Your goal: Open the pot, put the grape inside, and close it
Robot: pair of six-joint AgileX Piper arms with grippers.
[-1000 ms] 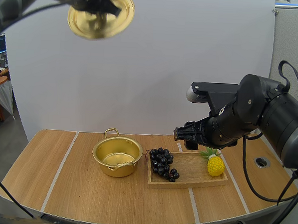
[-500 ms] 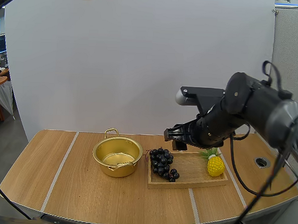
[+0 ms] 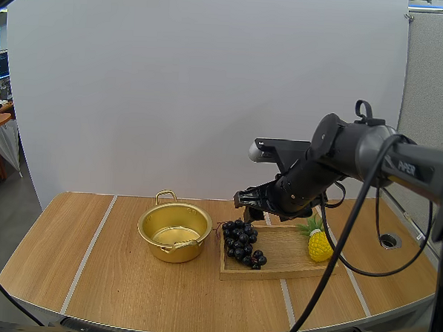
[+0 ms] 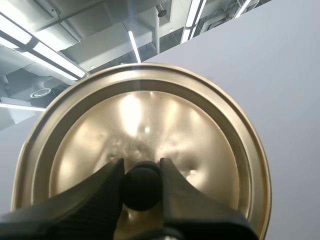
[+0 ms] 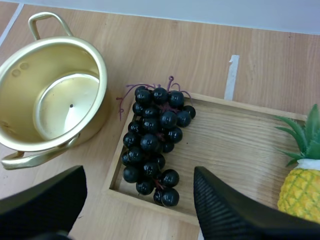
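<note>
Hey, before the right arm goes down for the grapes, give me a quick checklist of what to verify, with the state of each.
1. Pot open, nothing inside: ok.
2. Lid off the pot, left gripper shut on its knob: ok.
3. Right gripper open: ok.
4. Grapes lined up under the right gripper, lying on the wooden tray: ok.
5. Pineapple apart from the grapes: ok.
6. Grape stem free of the tray edge: cannot tell.
</note>
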